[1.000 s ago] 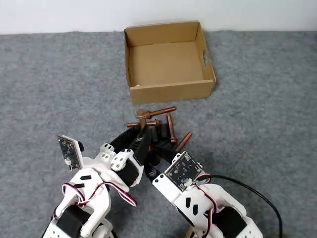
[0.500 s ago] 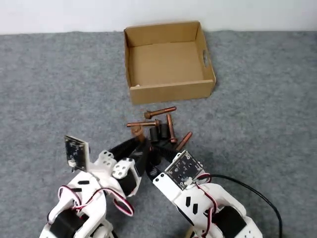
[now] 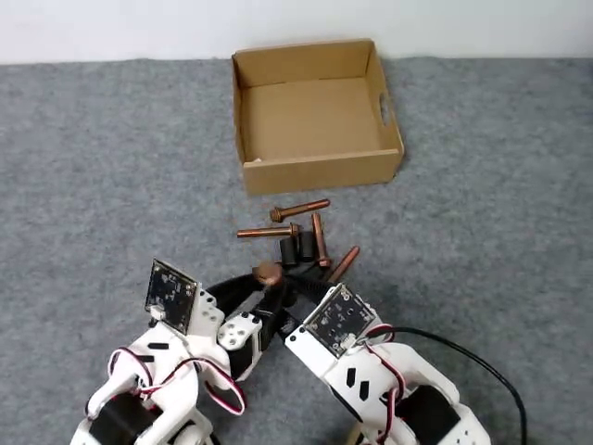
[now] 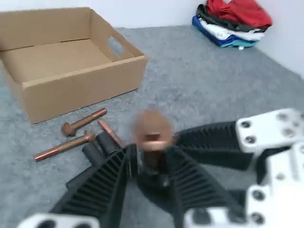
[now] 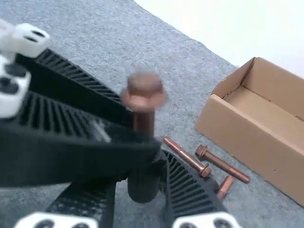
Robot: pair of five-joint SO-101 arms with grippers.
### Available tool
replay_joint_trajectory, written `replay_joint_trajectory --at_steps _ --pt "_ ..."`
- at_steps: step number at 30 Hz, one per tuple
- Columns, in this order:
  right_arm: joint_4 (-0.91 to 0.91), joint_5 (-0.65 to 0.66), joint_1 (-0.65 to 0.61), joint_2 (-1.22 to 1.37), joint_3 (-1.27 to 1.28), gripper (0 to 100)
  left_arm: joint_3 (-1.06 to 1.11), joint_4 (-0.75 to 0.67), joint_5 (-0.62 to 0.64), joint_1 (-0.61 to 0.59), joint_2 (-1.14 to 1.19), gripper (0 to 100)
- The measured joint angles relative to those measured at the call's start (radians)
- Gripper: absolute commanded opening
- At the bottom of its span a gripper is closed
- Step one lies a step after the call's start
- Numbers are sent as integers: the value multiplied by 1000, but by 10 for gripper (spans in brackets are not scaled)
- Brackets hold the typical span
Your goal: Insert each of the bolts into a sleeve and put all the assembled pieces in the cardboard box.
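Near desk (image 3: 93,185) edge: left gripper (image 4: 151,164) letting go of bolt (image 4: 152,130), head up; right gripper (image 5: 142,197) pinched tight round black sleeve (image 5: 141,180) directly beneath. Entry depth hidden. Probably mid-insertion: keep shank and bore in line, lower straight, hold sleeve firm until head seats. Mid-desk: four loose bolts (image 3: 298,209), spare sleeves (image 3: 295,247). Toward far edge: cardboard box (image 3: 320,171), no pieces inside yet. No legible writing or labels anywhere.

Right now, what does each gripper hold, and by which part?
Left gripper is letting go of the bolt's shank, below the head; right gripper holds a black sleeve by its sides.
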Motion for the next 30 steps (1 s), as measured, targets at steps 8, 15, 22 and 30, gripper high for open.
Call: replay_joint_trajectory --at_steps 8,15,22,30 --pt "0 9 -8 -3 -3 10 -58 25 -25 -5 5 221" --pt "0 8 6 -3 -3 10 -172 107 -54 -95 5 208" --pt "0 -54 186 -3 -5 9 -199 109 -54 -318 5 17" --pt "17 -124 370 110 -172 9 2 94 -54 -535 5 4"
